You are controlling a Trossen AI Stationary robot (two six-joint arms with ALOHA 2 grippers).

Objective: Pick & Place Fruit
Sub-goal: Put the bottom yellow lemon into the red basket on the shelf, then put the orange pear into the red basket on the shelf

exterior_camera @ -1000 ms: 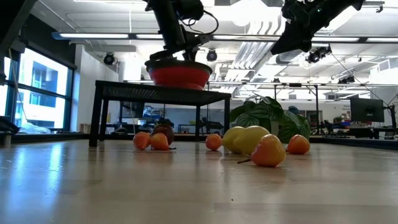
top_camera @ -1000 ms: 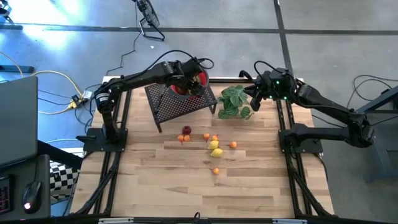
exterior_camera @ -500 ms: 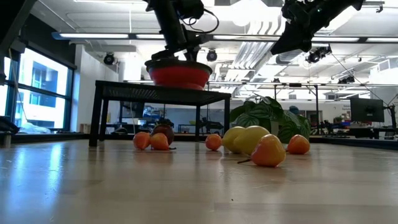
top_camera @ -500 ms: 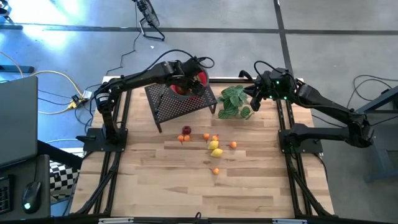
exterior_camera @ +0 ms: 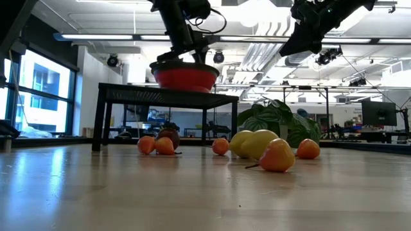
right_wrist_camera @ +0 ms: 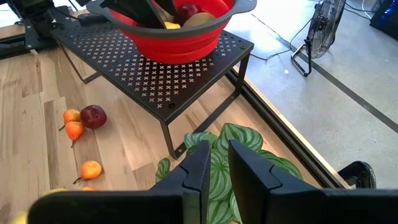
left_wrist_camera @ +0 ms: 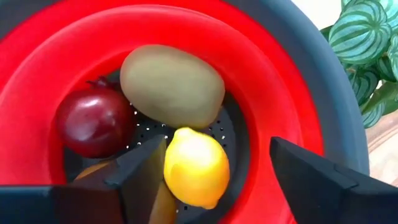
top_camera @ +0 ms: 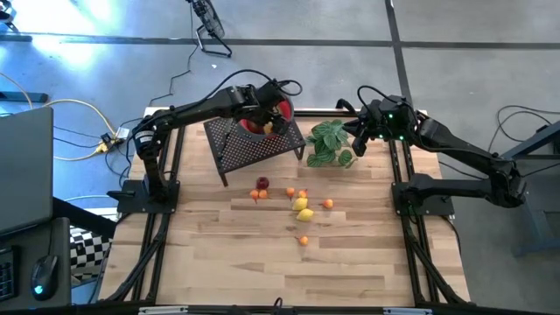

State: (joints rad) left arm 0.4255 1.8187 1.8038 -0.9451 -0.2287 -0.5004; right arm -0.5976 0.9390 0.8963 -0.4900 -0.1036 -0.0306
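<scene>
My left gripper [top_camera: 263, 123] [left_wrist_camera: 217, 146] is open and points down into the red bowl [top_camera: 272, 117] [left_wrist_camera: 261, 93] on the black perforated rack [top_camera: 254, 144]. In the bowl lie a yellow lemon [left_wrist_camera: 196, 167], a brownish-green kiwi [left_wrist_camera: 172, 85] and a dark red fruit [left_wrist_camera: 93, 121]; the lemon lies between the fingers. On the table sit a dark red fruit [top_camera: 262, 183], two lemons [top_camera: 303, 209] and several small orange balls [top_camera: 328, 203]. My right gripper [top_camera: 360, 138] [right_wrist_camera: 217, 155] is shut and hangs above the leafy plant [top_camera: 330, 143]. My left gripper has one finger [left_wrist_camera: 146, 171] right beside the lemon's side [left_wrist_camera: 171, 174]; I cannot tell whether it touches. The other finger [left_wrist_camera: 311, 174] stands apart from it. The fingers come from above, and the lemon lies on the bowl's bottom.
The rack stands at the far left of the table, with the plant [right_wrist_camera: 236, 155] to its right. The loose fruit [exterior_camera: 263, 146] lies in the middle of the table. The near third of the wooden table [top_camera: 289, 280] is bare. Beyond the far edge lies grey floor with cables.
</scene>
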